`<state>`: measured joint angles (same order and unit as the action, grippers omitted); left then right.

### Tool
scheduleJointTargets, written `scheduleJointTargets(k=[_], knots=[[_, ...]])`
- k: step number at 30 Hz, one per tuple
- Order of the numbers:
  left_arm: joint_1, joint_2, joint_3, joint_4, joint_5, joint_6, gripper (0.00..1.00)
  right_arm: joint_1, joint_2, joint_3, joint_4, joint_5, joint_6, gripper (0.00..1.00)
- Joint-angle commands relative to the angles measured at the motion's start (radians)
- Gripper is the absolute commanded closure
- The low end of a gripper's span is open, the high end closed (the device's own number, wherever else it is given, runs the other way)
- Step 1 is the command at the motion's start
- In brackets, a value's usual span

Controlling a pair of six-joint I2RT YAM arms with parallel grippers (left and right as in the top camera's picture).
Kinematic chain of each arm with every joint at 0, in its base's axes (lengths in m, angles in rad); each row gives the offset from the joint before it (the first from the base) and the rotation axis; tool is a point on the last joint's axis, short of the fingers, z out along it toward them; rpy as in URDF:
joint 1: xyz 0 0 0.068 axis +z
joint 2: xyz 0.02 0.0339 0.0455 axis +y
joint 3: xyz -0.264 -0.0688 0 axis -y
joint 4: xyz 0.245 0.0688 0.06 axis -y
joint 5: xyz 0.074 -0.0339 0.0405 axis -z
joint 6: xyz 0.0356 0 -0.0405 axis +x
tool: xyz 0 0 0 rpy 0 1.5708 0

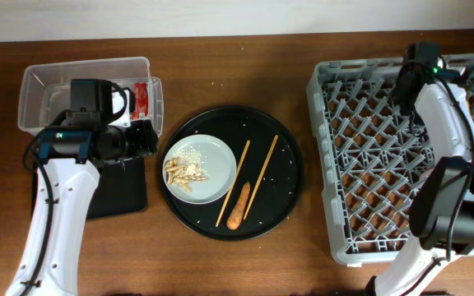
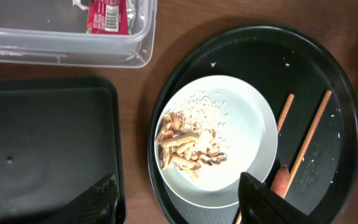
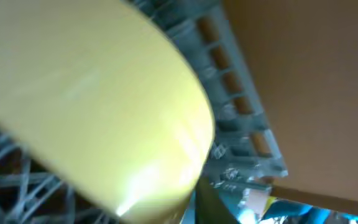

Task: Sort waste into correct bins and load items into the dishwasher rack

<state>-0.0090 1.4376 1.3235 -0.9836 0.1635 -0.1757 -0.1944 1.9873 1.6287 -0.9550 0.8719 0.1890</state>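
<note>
The red wrapper [image 1: 141, 99] and a white scrap lie in the clear tub [image 1: 39, 82]; my left claw [image 2: 185, 205] gapes empty by the scrap-laden plate [image 2: 247, 124], while my right claw [image 1: 406, 92] hangs with the yellow bowl [image 3: 92, 106] over the dishwasher rack [image 1: 369, 164], and I cannot tell its grip.

Even, bright light with soft shadows; sheen on the shallow black tray [image 2: 42, 149]; yellow bowl [image 3: 92, 93] a close-up blur.

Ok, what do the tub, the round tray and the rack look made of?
Tub: clear plastic, apparently; see-through walls with glossy edges. Round tray: black, smooth, likely plastic, with a soft sheen. Dishwasher rack: grey moulded plastic, judging by its peg lattice; matte.
</note>
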Motion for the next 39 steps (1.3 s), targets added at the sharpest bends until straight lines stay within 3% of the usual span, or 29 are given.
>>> scheduleJointTargets(k=[1, 5, 8, 9, 10, 12, 16, 17, 18, 21, 23, 25, 28, 33, 39], knots=[[0.003, -0.013, 0.0, 0.001, -0.003, 0.006, 0.38, 0.012, 0.018, -0.009, -0.079, -0.229, 0.033, 0.82], [0.003, -0.013, 0.0, 0.002, -0.003, 0.006, 0.35, 0.039, -0.002, -0.009, -0.161, -0.381, 0.039, 0.78], [0.003, -0.013, 0.0, 0.001, -0.004, 0.006, 0.32, 0.05, -0.116, -0.006, -0.184, -0.447, 0.04, 0.73], [0.003, -0.013, 0.0, 0.001, -0.004, 0.006, 0.28, 0.054, -0.16, -0.006, -0.183, -0.505, 0.039, 0.54], [0.003, -0.013, 0.0, 0.001, -0.004, 0.006, 0.27, 0.064, -0.209, -0.006, -0.183, -0.631, -0.003, 0.43], [0.003, -0.013, 0.0, 0.001, -0.004, 0.006, 0.25, 0.103, -0.279, -0.006, -0.22, -0.943, -0.087, 0.4], [0.003, -0.013, 0.0, 0.001, -0.004, 0.006, 0.24, 0.285, -0.262, -0.009, -0.303, -1.008, 0.069, 0.4], [0.003, -0.013, 0.0, 0.0, -0.004, 0.006, 0.23, 0.371, -0.253, -0.009, -0.293, -1.026, 0.118, 0.12], [0.003, -0.013, 0.0, -0.005, -0.004, 0.006, 0.23, 0.429, -0.245, -0.009, -0.265, -1.057, 0.167, 0.02], [0.003, -0.013, 0.0, -0.022, -0.004, 0.006, 0.21, 0.578, -0.197, -0.009, -0.19, -1.094, 0.214, 0.02], [0.003, -0.013, 0.0, -0.024, -0.004, 0.006, 0.19, 0.667, -0.129, -0.009, -0.186, -0.989, 0.393, 0.02], [0.003, -0.013, 0.0, -0.025, -0.004, 0.006, 0.19, 0.706, -0.061, -0.009, -0.185, -0.968, 0.502, 0.0], [0.003, -0.013, 0.0, -0.025, -0.004, 0.006, 0.19, 0.735, 0.049, -0.009, -0.185, -0.968, 0.592, 0.07], [0.003, -0.013, 0.0, -0.025, -0.004, 0.006, 0.19, 0.739, 0.157, -0.009, -0.189, -0.965, 0.614, 0.11], [0.003, -0.013, 0.0, -0.025, -0.004, 0.006, 0.19, 0.739, 0.196, -0.012, -0.167, -0.926, 0.636, 0.28]])
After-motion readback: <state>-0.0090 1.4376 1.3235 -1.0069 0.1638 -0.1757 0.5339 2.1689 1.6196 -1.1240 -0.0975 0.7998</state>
